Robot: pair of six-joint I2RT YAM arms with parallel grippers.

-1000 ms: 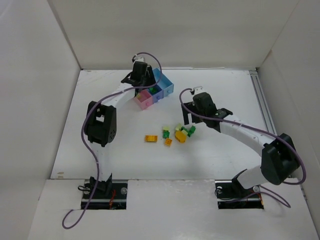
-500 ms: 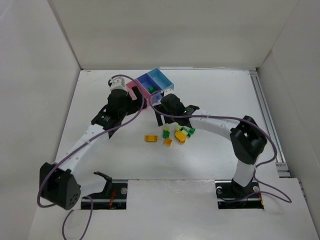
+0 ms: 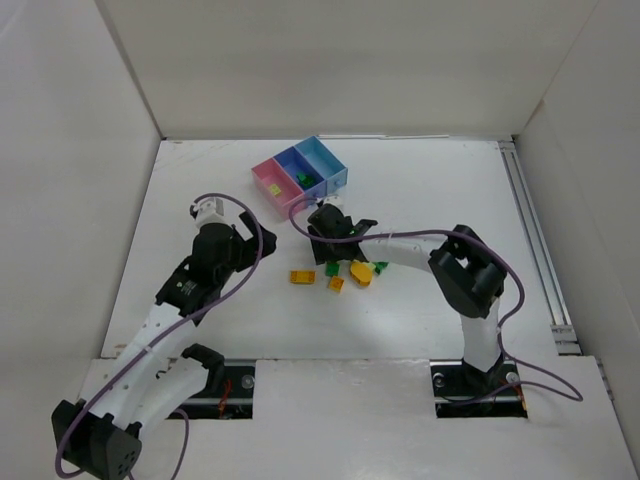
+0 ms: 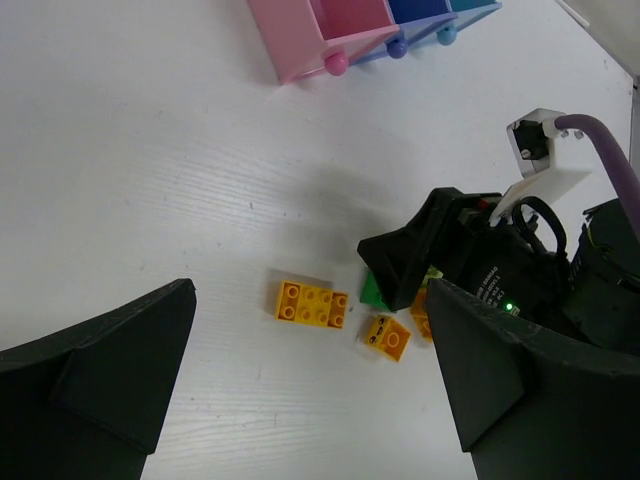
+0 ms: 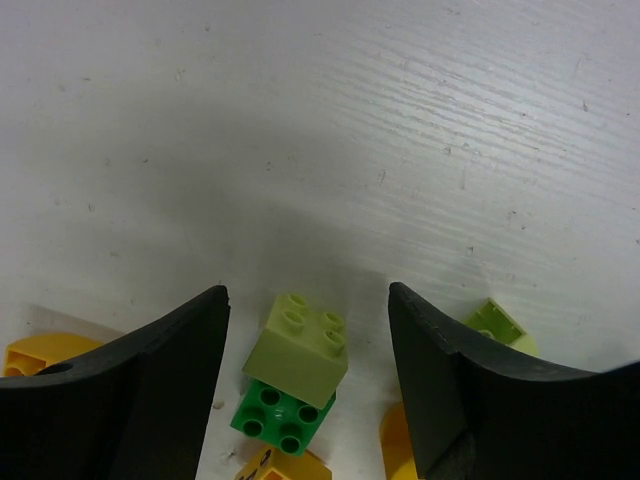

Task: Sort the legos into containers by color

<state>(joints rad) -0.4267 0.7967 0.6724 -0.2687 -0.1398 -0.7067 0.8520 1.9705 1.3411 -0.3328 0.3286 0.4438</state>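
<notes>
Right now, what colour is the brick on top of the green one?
The brick is pale yellow-green, best seen in the right wrist view.

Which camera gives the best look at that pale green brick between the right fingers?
Right wrist view: the pale brick sits close up between the open fingers, overlapping a dark green brick. In the top and left wrist views the right gripper mostly hides it.

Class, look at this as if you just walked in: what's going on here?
It's a colour sort in progress. The right gripper hangs open over a pale yellow-green brick resting against a dark green brick, fingers on either side, nothing gripped yet. The left gripper hovers open to the left of an orange-yellow brick, holding nothing. The three joined bins stand farther back, green pieces in the middle one.
</notes>
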